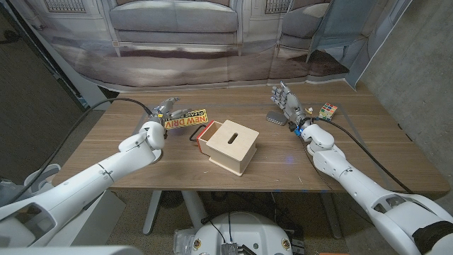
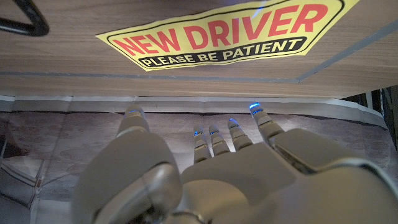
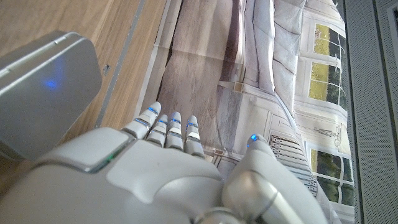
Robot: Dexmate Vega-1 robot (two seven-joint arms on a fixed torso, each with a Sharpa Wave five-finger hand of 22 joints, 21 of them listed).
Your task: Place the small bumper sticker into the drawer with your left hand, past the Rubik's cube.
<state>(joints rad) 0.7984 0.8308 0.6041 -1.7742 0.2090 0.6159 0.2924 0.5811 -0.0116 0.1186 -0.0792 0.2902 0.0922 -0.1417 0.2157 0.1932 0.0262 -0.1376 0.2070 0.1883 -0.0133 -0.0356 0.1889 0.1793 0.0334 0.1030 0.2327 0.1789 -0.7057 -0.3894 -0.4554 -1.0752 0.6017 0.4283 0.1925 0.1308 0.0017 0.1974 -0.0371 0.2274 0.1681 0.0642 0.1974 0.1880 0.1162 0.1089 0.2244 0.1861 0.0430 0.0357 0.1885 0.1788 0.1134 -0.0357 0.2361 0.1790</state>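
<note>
Where left hand (image 1: pixel 164 111) hovers, sticker (image 1: pixel 185 121) lies crosswise.

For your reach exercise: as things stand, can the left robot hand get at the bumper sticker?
Probably yes. The left robot hand is open right beside the bumper sticker, which lies flat on the table with nothing between them.

Wooden table (image 1: pixel 141 166), drawer box (image 1: pixel 232 146), sticker (image 1: pixel 185 120), Rubik's cube (image 1: pixel 327 111)
</note>
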